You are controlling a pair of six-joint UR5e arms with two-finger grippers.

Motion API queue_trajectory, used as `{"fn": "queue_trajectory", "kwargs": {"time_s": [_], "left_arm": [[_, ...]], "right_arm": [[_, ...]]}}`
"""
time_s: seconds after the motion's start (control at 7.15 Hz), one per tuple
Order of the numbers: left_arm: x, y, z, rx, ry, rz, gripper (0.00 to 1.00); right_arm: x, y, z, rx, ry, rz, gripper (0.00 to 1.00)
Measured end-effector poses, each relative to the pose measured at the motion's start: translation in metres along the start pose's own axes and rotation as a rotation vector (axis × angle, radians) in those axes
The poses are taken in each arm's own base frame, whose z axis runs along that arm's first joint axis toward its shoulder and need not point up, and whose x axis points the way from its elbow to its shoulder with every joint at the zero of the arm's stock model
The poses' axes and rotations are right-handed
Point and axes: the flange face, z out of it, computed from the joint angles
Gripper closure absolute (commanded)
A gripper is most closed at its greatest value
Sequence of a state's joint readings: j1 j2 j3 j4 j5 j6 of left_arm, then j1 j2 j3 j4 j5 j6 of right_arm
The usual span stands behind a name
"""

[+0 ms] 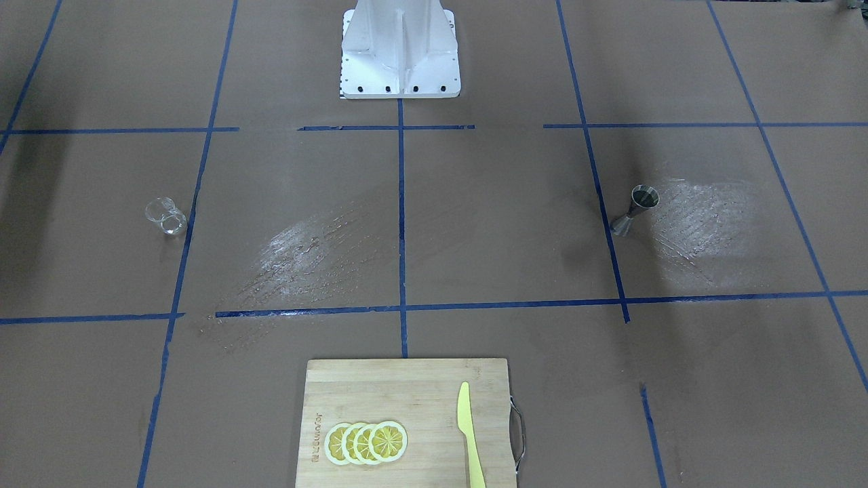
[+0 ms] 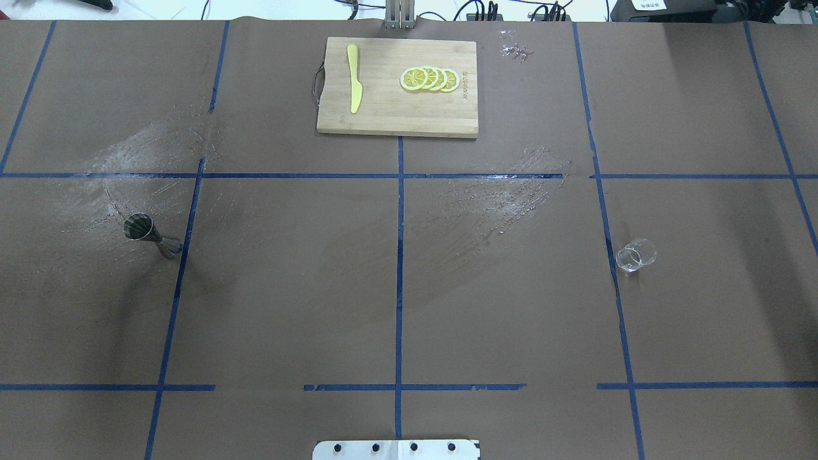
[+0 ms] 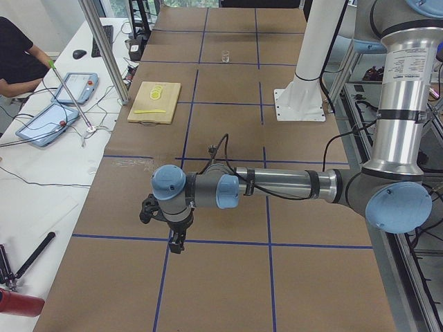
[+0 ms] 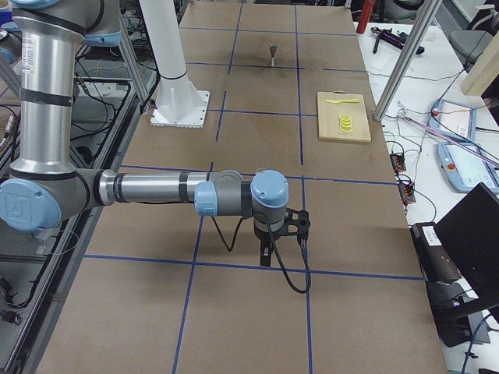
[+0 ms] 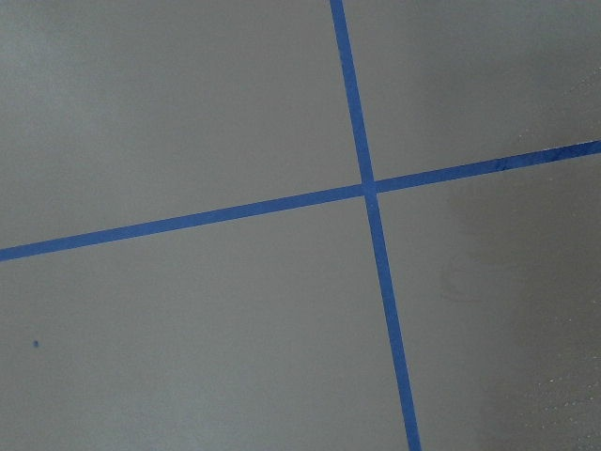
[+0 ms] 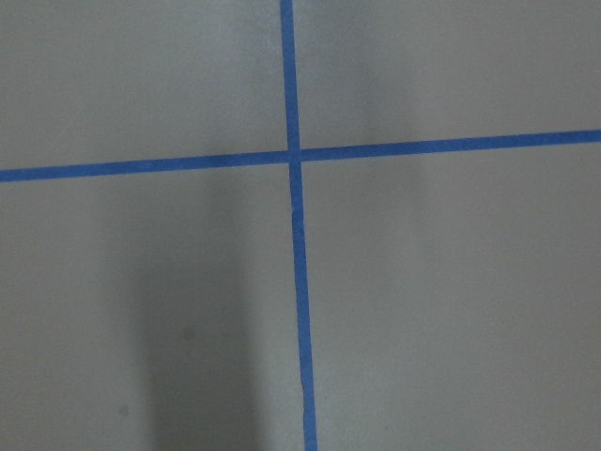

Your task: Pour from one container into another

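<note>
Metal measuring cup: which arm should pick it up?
Probably left. The metal measuring cup stands on the robot's left, nearer the left gripper; the right gripper hangs at the other end, past the glass.

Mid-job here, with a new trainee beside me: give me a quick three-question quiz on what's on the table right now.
1. True or false: the metal jigger stands upright on the robot's left half of the table.
2. What lies on the cutting board? A) lemon slices and a yellow knife; B) a spoon and a lime; C) nothing at all.
3. Fill in: the clear glass stands on the robot's ___ half.
Key: 1 true; 2 A; 3 right.
</note>
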State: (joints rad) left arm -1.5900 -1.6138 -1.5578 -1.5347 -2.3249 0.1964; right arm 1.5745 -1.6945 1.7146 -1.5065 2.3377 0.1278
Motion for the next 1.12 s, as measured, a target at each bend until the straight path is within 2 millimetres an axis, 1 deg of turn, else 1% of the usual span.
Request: {"fn": "queue_trajectory", "kwargs": {"time_s": [0.14,0.28,0.42,0.84,1.12], "left_arm": [[0.0,0.0,0.0,0.0,0.0,0.0,0.0],[0.0,0.0,0.0,0.001,0.0,0.001,0.0],[0.0,0.0,0.0,0.001,0.001,0.001,0.0],[0.0,0.0,0.0,-0.003,0.005,-0.015,0.0],[0.001,0.003,0.002,-0.007,0.028,-0.06,0.0]], "right_arm": [[0.011,-0.006,0.006,0.014,-0.009,0.001,0.0],[0.017,-0.012,0.008,0.02,-0.021,0.007,0.0],[0.019,-0.016,0.008,0.023,-0.036,0.01,0.0],[0.017,-0.017,0.007,0.024,-0.072,0.006,0.0],[0.016,-0.018,0.006,0.033,-0.073,-0.005,0.0]]}}
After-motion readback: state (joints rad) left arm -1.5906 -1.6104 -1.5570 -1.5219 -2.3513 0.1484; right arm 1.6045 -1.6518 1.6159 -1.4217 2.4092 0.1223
